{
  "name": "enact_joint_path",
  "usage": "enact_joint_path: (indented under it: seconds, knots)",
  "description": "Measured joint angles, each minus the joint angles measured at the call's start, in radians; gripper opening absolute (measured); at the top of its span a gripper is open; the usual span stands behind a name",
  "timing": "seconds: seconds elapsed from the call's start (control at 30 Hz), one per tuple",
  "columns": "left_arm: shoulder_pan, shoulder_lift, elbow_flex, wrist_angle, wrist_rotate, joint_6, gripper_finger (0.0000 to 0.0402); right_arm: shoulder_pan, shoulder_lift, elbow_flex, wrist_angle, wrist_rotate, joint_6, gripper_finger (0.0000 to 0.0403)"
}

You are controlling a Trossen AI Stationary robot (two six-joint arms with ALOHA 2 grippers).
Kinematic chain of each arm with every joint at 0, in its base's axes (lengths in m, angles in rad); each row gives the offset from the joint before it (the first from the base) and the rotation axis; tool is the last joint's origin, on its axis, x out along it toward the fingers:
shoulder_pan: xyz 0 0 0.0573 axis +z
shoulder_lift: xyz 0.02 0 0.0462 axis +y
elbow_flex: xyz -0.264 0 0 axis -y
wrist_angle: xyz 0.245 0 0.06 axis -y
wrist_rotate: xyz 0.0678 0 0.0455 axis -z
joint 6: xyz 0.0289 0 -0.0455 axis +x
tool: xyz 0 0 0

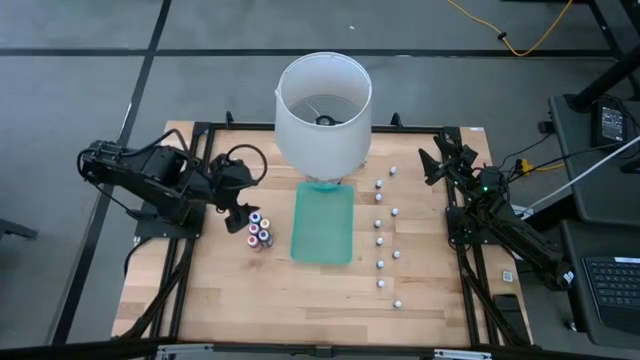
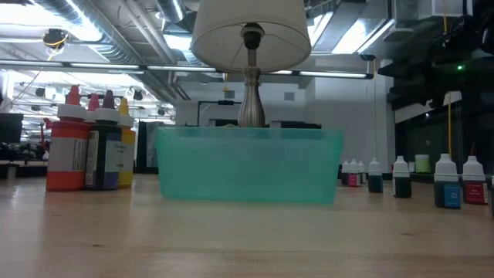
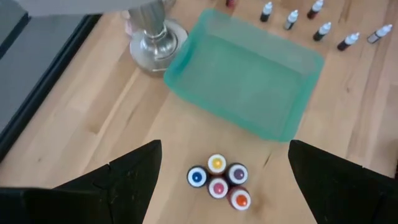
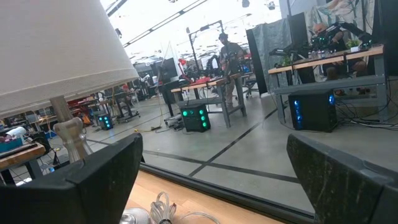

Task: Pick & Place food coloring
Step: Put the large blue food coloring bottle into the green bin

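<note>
Bottles of food coloring (image 1: 259,231) stand in a tight little bunch on the wooden counter (image 1: 230,290), just beside the green tray (image 1: 323,224) on its left side; they are tiny and upright, with round caps; seen from the left wrist, the caps are blue (image 3: 197,177), yellow (image 3: 216,163), purple (image 3: 237,174), pink-red (image 3: 217,187) and orange-red (image 3: 239,200), all touching each other; in the low view they show as an orange, a dark and a yellow bottle (image 2: 91,147) left of the tray (image 2: 248,164). Left tool (image 1: 240,212) hangs high above the bunch, on the side away from the tray; its two dark fingers (image 3: 124,177) are spread wide, one on each side of the bottles, not touching them. Right tool (image 1: 437,160) waits far off on the tray's other side, near the back edge of the counter, its fingers (image 4: 93,177) wide apart and holding nothing. White lamp (image 1: 323,110) stands right behind the tray; a scatter of small white-capped bottles (image 1: 381,243) stands to the tray's right.
</note>
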Motion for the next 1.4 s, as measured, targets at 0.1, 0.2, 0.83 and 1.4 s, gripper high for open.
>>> enact_joint_path:
  seconds: [0.1,0.2,0.83,1.4]
  knots:
    - [0.000,0.000,0.000,-0.006,0.006,-0.007,0.0342,0.000,0.000,0.000,0.000,0.000,0.000,0.0399]
    - [0.000,0.000,0.000,-0.006,0.018,-0.007,0.0342,0.000,0.000,0.000,0.000,0.000,0.000,0.0399]
    - [0.092,0.112,0.001,-0.165,0.082,-0.073,0.0342,0.000,0.000,0.000,0.000,0.000,0.000,0.0399]
    - [0.134,0.262,-0.008,-0.199,0.099,-0.311,0.0342,0.000,0.000,0.000,0.000,0.000,0.000,0.0399]
